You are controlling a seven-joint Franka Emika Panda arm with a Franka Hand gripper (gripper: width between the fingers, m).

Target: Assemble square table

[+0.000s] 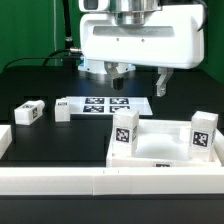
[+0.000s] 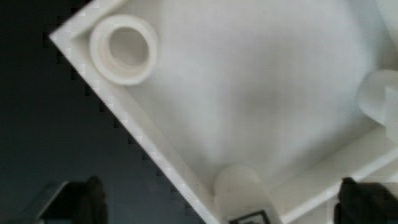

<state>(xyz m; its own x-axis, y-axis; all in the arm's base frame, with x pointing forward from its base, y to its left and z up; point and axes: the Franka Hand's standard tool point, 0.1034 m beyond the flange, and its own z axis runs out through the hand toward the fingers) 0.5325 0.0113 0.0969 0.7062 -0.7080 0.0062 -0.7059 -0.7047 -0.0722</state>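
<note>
Your end effector (image 2: pixel 217 205) hangs wide and empty over the square table top (image 1: pixel 160 148), which sits on the counter (image 1: pixel 60 140) at the exterior view's right. Line up squarely with its corner socket (image 2: pixel 125 50) before descending.

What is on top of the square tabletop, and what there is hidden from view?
Two tagged legs stand upright on the tabletop: one leg toward the exterior view's left, the other leg toward its right. The raised rim covers their bases.
</note>
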